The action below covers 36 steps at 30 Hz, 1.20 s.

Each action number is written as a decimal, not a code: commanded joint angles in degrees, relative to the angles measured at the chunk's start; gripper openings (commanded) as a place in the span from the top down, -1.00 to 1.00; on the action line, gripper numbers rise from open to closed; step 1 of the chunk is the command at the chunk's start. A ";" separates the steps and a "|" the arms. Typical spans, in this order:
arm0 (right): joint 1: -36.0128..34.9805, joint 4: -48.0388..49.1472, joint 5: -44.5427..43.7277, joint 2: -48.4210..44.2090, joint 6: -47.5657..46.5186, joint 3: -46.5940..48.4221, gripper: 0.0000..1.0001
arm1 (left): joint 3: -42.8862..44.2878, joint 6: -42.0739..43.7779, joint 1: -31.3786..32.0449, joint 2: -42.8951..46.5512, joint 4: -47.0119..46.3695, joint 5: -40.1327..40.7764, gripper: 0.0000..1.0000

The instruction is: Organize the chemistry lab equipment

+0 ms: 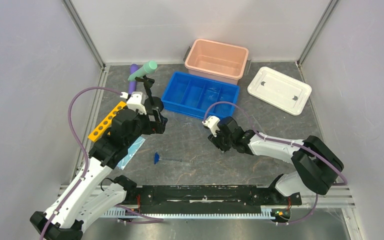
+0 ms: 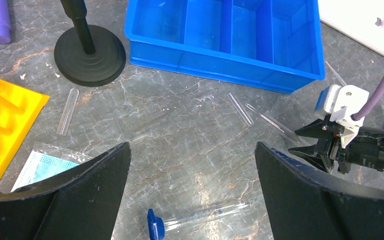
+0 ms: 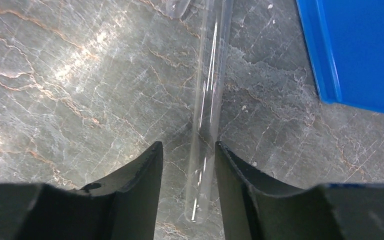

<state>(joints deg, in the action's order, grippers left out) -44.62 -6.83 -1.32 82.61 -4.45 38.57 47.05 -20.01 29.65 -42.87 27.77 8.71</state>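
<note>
My right gripper is low over the table in front of the blue tray. In the right wrist view its jaws straddle a clear glass test tube that lies on the table. The tube is against the right finger, and a gap remains at the left one. My left gripper is wide open and empty above the table. A clear graduated cylinder with a blue base lies below it. A yellow holed rack, a light-blue mask and a black clamp stand are at the left.
A blue divided tray sits mid-table, a pink bin behind it and a white lid to the right. Mint-green and purple tubes are by the stand. More clear tubes lie loose on the table.
</note>
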 commanded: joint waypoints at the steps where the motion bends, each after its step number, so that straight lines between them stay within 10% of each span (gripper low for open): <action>1: -0.42 2.00 -1.53 0.16 -0.79 -1.82 0.08 | 0.15 2.25 0.10 -0.13 -1.32 -1.23 -0.99; 15: -1.51 2.70 -4.64 -1.53 1.02 -3.69 0.48 | 0.65 0.39 0.06 -1.26 -0.41 -2.56 -0.99; 36: -4.02 11.66 0.90 -18.98 3.46 -11.63 0.53 | 2.68 -5.51 0.08 -5.81 -0.04 -15.13 -0.99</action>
<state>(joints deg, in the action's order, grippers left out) -48.23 -0.25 -2.42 66.41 -1.87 28.14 47.20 -22.52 29.65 -48.21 29.76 -2.92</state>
